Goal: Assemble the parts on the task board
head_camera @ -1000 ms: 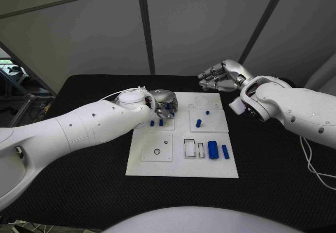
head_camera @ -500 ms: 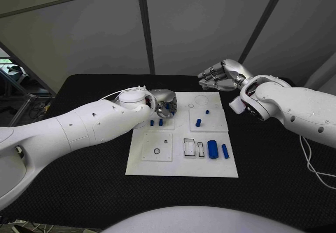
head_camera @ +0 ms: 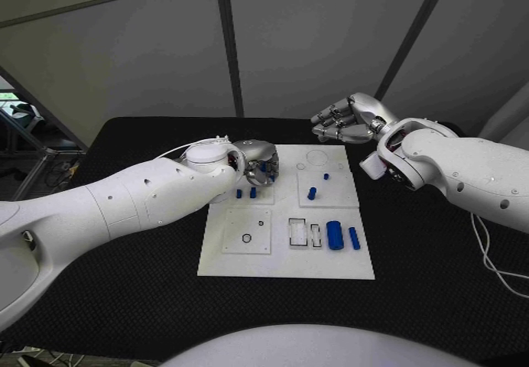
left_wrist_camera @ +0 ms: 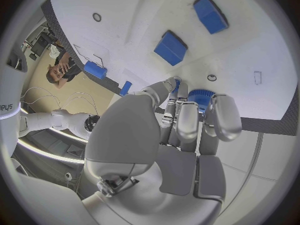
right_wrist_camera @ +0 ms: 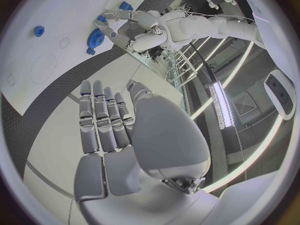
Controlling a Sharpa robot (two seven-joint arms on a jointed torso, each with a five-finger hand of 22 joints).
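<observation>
Table [head_camera: 132, 306], black, filled the lower half of the head frame, with the white task board [head_camera: 287, 264] at frame centre. Left arm entered from the left edge and reached to the board's upper left corner; right arm entered from the right edge and ended above the board's upper right corner, off the white plate.

Left hand [head_camera: 258, 163] lay over the board's upper left part, fingers curled down around a blue gear [left_wrist_camera: 200, 97]. In the left wrist view the fingertips [left_wrist_camera: 224, 116] sat on and beside the gear's toothed rim, so the hand gripped or pressed it against the board; which of the two, I could not tell.

Right hand [head_camera: 348, 120] hovered over the black cloth at upper centre-right, holding nothing; in the right wrist view its fingers [right_wrist_camera: 100, 120] lay straight and close side by side, thumb apart.

Parts on the board, head view: two blue cylinders [head_camera: 343, 235] lying side by side at lower right, just beside rectangular slots [head_camera: 304, 233]; a small blue peg pair [head_camera: 246, 194] below the left hand; further small blue pegs [head_camera: 316, 188] in the upper right panel.
</observation>
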